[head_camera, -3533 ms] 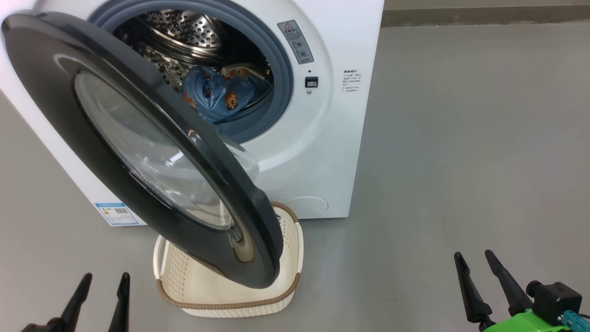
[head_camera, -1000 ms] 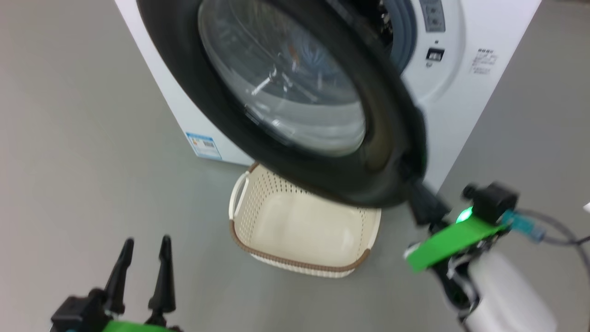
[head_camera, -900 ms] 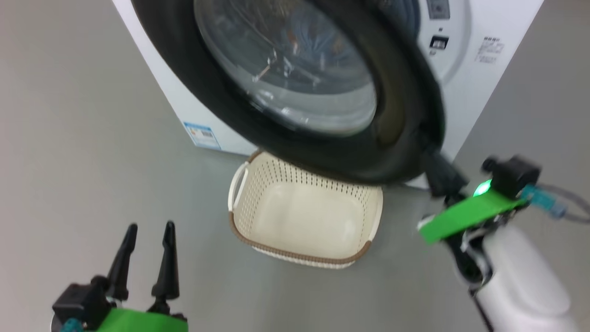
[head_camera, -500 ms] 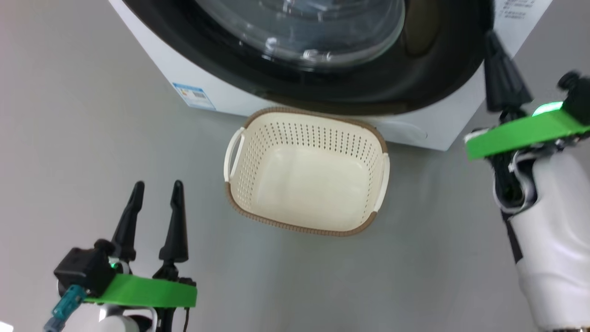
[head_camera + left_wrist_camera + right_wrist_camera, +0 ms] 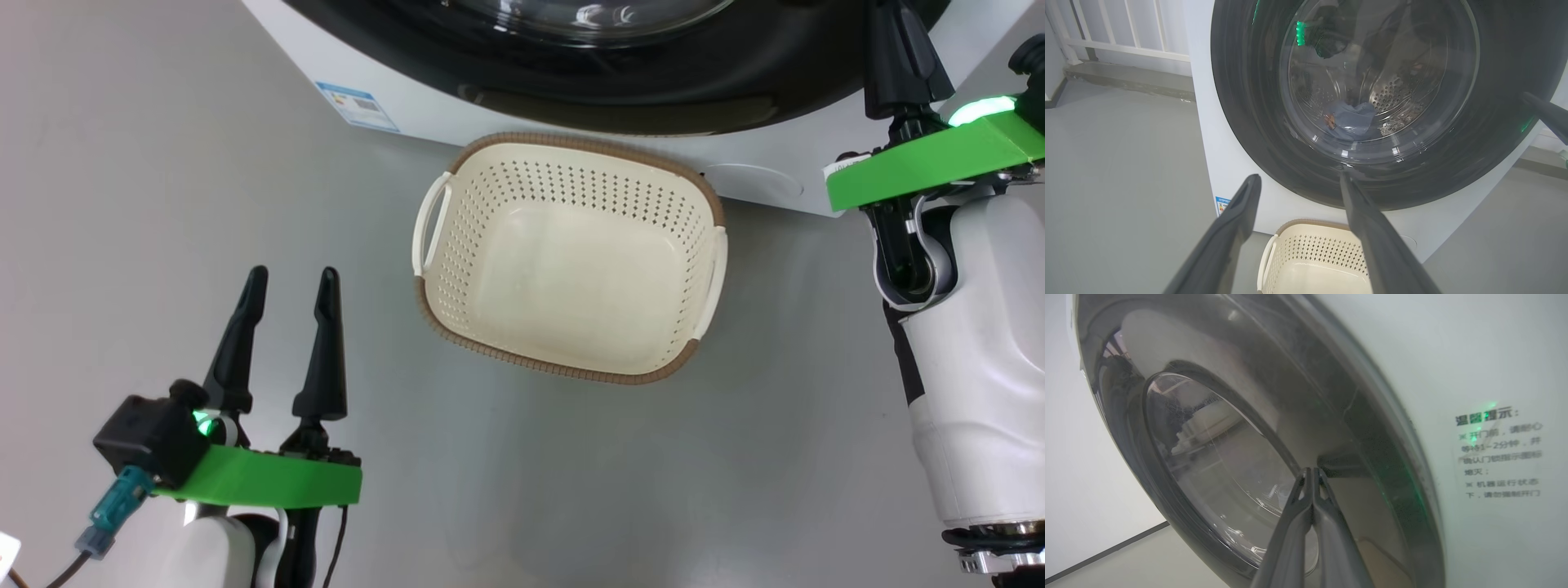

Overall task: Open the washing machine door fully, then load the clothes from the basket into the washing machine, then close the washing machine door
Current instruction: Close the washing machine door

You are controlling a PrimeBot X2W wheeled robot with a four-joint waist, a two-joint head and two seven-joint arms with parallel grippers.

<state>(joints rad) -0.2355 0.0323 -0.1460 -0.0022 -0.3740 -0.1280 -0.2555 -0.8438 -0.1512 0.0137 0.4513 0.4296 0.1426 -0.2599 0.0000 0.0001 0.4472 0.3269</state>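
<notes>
The washing machine door lies against the white washing machine. My right gripper is shut, and its tips rest on the door's black rim beside the handle recess. Through the glass, the left wrist view shows the clothes as a blue bundle in the steel drum. The cream basket stands empty on the floor below the door. My left gripper hangs open at the lower left, clear of the basket and holding nothing. In its own view, the left gripper points at the door.
Grey floor surrounds the machine and basket on the left and right. A blue label sticker marks the machine's lower left corner. A white railing stands behind the machine on the left. My pale right forearm stands right of the basket.
The head camera has tilted down. The door has swung from half open to flat against the machine, with my shut right gripper following its rim. The left gripper stays open.
</notes>
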